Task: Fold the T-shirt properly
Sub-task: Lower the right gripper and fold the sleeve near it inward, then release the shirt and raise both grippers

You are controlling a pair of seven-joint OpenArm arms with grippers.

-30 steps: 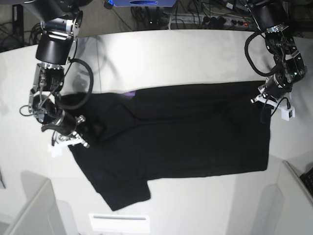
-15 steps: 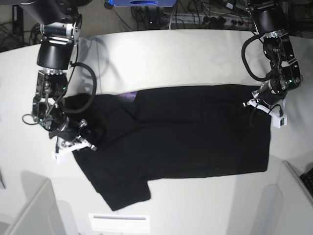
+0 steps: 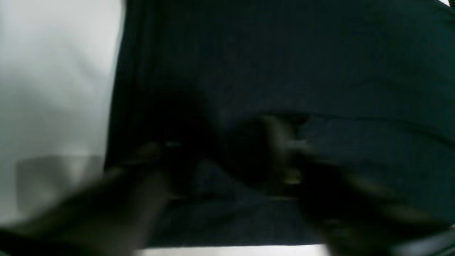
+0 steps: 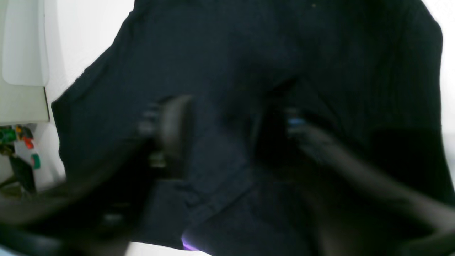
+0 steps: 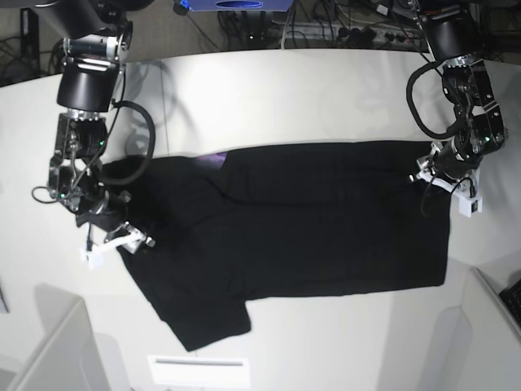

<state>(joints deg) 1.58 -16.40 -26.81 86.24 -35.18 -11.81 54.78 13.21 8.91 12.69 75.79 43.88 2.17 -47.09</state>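
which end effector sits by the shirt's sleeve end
The right end effector, on the base view's left, beside the T-shirt sleeves; the left end effector is at the straight hem.

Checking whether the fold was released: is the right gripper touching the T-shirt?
Cannot tell. The right wrist view shows the right gripper open over the T-shirt, but blur hides any contact or gap; the base view is too coarse.
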